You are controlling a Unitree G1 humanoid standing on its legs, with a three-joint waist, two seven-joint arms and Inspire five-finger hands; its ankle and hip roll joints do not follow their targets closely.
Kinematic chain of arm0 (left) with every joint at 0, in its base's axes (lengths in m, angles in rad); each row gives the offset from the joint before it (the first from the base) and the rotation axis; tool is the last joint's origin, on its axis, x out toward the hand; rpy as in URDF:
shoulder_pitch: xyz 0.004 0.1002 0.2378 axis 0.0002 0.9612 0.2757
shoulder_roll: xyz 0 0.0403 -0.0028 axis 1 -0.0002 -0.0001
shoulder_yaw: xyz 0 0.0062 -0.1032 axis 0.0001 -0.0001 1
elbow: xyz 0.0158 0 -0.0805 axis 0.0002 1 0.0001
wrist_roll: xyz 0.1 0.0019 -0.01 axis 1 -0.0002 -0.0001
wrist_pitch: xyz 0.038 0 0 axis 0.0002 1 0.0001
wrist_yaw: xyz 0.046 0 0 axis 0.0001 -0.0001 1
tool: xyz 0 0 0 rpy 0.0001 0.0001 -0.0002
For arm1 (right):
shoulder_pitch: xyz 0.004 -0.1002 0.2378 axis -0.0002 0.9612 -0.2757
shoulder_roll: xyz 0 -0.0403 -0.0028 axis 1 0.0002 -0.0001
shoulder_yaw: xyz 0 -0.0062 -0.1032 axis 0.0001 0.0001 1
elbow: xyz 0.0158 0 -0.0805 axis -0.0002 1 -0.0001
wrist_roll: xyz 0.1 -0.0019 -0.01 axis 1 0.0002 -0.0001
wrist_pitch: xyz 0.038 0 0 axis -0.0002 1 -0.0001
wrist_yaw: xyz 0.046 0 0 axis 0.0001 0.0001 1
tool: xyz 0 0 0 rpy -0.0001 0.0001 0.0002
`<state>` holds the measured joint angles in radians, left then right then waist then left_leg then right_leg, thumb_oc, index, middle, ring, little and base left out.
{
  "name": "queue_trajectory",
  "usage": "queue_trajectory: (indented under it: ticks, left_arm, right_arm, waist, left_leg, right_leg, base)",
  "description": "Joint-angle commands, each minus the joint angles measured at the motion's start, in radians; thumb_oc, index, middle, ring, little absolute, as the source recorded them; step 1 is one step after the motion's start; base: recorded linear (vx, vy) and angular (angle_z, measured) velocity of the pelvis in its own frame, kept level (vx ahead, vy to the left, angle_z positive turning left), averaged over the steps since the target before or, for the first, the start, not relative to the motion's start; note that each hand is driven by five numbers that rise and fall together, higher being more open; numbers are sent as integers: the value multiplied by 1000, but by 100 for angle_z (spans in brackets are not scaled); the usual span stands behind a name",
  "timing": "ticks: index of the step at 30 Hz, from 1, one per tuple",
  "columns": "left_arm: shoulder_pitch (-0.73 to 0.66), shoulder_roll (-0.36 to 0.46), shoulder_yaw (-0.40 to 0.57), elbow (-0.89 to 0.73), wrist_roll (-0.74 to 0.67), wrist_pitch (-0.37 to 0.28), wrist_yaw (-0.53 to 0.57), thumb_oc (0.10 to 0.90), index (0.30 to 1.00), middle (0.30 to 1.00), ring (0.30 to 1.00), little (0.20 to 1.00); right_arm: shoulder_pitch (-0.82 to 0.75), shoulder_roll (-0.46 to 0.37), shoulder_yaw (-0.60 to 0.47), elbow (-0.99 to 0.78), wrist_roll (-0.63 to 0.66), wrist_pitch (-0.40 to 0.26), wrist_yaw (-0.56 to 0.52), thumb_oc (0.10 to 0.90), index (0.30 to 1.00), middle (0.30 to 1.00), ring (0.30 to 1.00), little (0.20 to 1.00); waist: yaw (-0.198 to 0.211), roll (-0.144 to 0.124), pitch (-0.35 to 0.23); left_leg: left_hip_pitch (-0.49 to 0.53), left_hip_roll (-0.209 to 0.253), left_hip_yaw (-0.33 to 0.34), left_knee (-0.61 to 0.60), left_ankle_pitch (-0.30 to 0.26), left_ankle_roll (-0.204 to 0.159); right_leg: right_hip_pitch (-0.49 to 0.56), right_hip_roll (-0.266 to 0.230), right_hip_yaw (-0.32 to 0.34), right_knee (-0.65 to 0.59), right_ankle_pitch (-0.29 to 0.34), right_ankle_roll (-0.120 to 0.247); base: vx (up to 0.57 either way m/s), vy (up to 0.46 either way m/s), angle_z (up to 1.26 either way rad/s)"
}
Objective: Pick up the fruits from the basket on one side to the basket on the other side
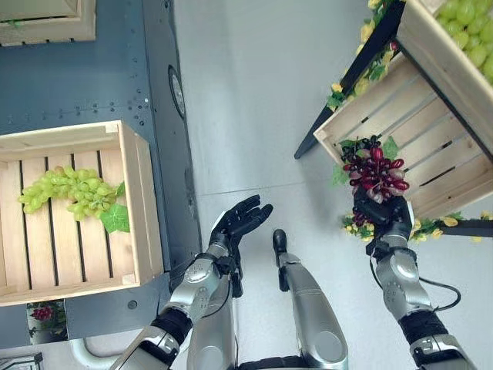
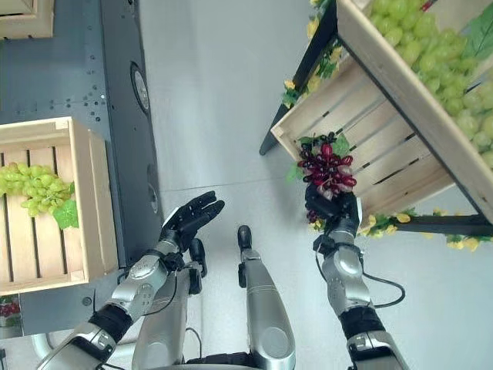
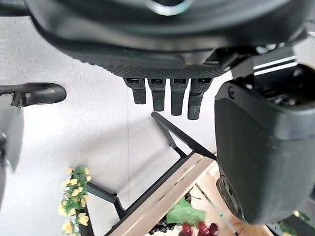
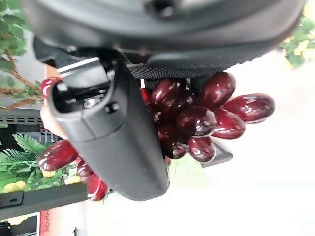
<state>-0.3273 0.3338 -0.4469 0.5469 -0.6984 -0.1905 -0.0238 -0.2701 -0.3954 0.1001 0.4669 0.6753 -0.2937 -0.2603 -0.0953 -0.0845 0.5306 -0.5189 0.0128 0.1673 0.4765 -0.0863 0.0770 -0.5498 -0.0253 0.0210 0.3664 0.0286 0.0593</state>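
A bunch of dark red grapes (image 1: 376, 171) with green leaves is held at the front edge of the slanted wooden crate (image 1: 431, 131) on the right. My right hand (image 1: 383, 211) is shut on its lower part; up close the thumb (image 4: 123, 128) presses against the red grapes (image 4: 206, 115). My left hand (image 1: 240, 219) hovers open over the floor in the middle, fingers (image 3: 167, 96) straight, holding nothing. On the left, a wooden crate (image 1: 142, 200) holds a bunch of green grapes (image 1: 71, 191) with a leaf.
Above the right crate, a second crate (image 1: 454, 54) holds green grapes (image 2: 431, 54). Yellow artificial flowers (image 1: 431, 227) trim the black stand (image 1: 347, 77). The left crate rests on a dark grey platform (image 1: 100, 77). Another wooden crate (image 1: 46, 23) sits at top left. Pale floor lies between.
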Motion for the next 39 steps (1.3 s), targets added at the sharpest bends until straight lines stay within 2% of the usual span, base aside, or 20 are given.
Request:
queue_trajectory:
  ticks: [1, 2, 5, 9, 13, 16, 22, 33, 34, 35, 39]
  left_arm:
    - [-22, -9, -15, -140, 49, -62, -10, 800, 900, 900, 900, 900]
    - [-40, 0, -19, -143, 55, -55, -15, 800, 900, 900, 900, 900]
    - [-54, 15, -33, -165, 49, -42, -16, 800, 900, 900, 900, 900]
    - [-53, 33, -37, -171, 35, -36, -25, 800, 900, 900, 900, 900]
    - [-36, 59, -37, -187, 22, -35, -39, 800, 900, 900, 900, 900]
    - [-20, 74, -33, -184, 11, -39, -59, 800, 900, 900, 900, 900]
    - [-15, 100, -43, -204, 14, -26, -68, 800, 900, 900, 900, 900]
    - [-34, 121, -59, -217, -2, -37, -71, 800, 900, 900, 900, 900]
    - [-33, 122, -61, -216, -2, -37, -71, 800, 900, 900, 900, 900]
    - [-32, 123, -61, -216, 0, -37, -70, 800, 900, 900, 900, 900]
    - [-25, 131, -59, -223, -2, -38, -73, 800, 900, 900, 900, 900]
  right_arm:
    - [-72, -147, -87, -107, -66, -174, -98, 400, 300, 300, 300, 300]
    - [-114, -186, -95, -84, -94, -168, -138, 400, 300, 300, 300, 300]
    - [-157, -249, -106, -41, -144, -154, -179, 400, 300, 300, 300, 300]
    - [-218, -337, -118, 10, -173, -102, -209, 400, 300, 300, 300, 300]
    - [-276, -418, -117, 72, -138, -59, -195, 400, 300, 300, 300, 300]
    - [-308, -463, -114, 120, -118, -44, -189, 400, 300, 300, 300, 300]
    - [-317, -505, -137, 182, -65, 14, -193, 400, 300, 300, 300, 300]
    - [-410, -523, -127, 292, 55, 111, -154, 400, 300, 300, 300, 300]
    - [-411, -521, -126, 299, 59, 124, -148, 546, 519, 519, 519, 519]
    - [-413, -522, -125, 307, 58, 135, -144, 800, 900, 900, 900, 900]
    - [-406, -514, -127, 331, 84, 187, -157, 800, 900, 900, 900, 900]
  waist:
    - [-9, 29, -11]
    - [-7, 33, -11]
    - [-6, 47, -11]
    - [3, 59, -11]
    - [21, 66, -11]
    - [30, 61, -11]
    - [41, 45, -11]
    - [60, 36, -11]
    - [61, 35, -11]
    - [62, 34, -11]
    - [64, 31, -11]
  left_leg:
    - [0, -63, -2, 114, -132, -6]
    - [-30, -58, -1, 149, -146, -4]
    - [-80, -55, -1, 215, -174, -1]
    - [-144, -51, -3, 290, -203, 0]
    - [-198, -59, -14, 330, -215, 3]
    - [-215, -52, -18, 354, -225, 2]
    - [-248, -40, -36, 408, -243, -4]
    - [-227, -51, -52, 361, -221, -15]
    - [-223, -51, -53, 354, -219, -16]
    - [-219, -51, -53, 350, -217, -16]
    - [-204, -49, -54, 335, -216, -17]
  right_leg:
    - [14, 52, -73, 121, -81, -56]
    - [-15, 49, -81, 159, -97, -62]
    - [-63, 40, -95, 228, -121, -69]
    - [-124, 28, -108, 307, -146, -75]
    - [-179, 30, -113, 361, -159, -80]
    - [-195, 29, -122, 389, -168, -84]
    - [-216, 27, -142, 428, -176, -85]
    - [-189, 38, -148, 390, -162, -85]
    - [-186, 39, -148, 387, -161, -86]
    - [-182, 39, -148, 384, -161, -86]
    - [-165, 42, -144, 366, -162, -87]
  base:
    - [-62, -77, 7]
    - [-40, -34, 6]
    - [-21, -18, 4]
    - [-7, -6, 6]
    - [-24, -5, 3]
    - [-6, -5, -1]
    - [-1, -53, 2]
    - [1, -29, 2]
    - [16, -7, -4]
    - [19, -7, -5]
    - [12, -4, 1]
